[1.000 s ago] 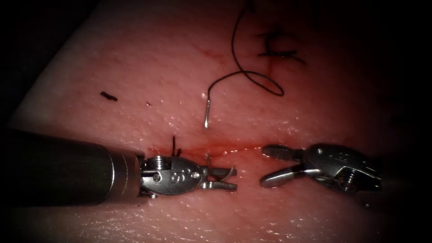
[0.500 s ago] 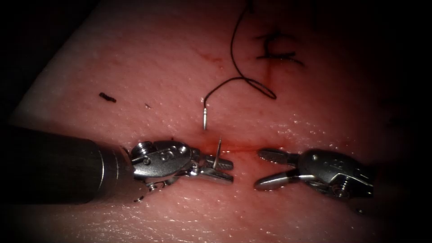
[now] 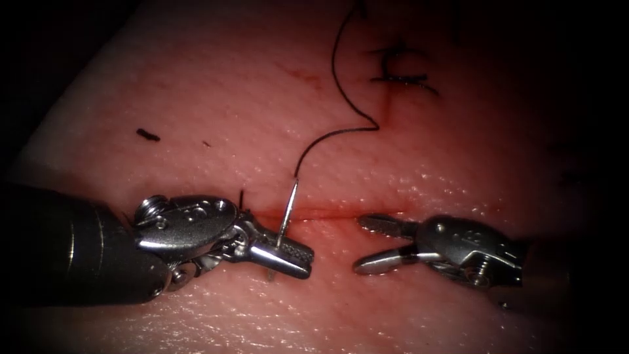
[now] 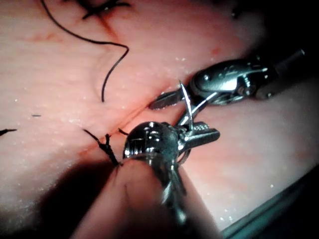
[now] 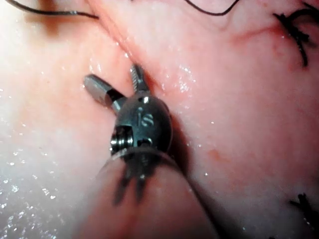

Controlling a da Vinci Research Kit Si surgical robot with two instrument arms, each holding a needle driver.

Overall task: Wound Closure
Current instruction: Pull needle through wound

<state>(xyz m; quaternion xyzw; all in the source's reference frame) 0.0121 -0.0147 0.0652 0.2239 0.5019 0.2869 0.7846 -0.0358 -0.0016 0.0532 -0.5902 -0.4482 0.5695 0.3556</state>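
Observation:
My left tool (image 3: 303,259) (image 4: 207,134) lies just below the cut (image 3: 327,213), its jaws shut on the curved needle (image 3: 288,210) (image 4: 184,102) near the pointed end. The needle stands up from the jaws across the cut, its pointed end uppermost. I cannot tell whether any of it still sits in the tissue. Dark thread (image 3: 334,134) (image 4: 112,55) runs from the tail up toward an earlier stitch (image 3: 401,73). To the right, my right tool (image 3: 359,244) (image 5: 115,79) rests open at the cut and holds nothing.
A short knot with thread ends (image 3: 241,196) (image 4: 105,144) sits on the cut beside the left tool. A cut scrap of thread (image 3: 147,135) lies on the tissue at the upper left. Red fluid (image 3: 341,215) lines the cut. The tissue's edge (image 3: 59,111) falls away at the left.
The left tool closed on the needle's point below the cut, rolled, and drew the needle through. The tail moved down toward the cut and the thread loop pulled straighter. The right tool shifted slightly left.

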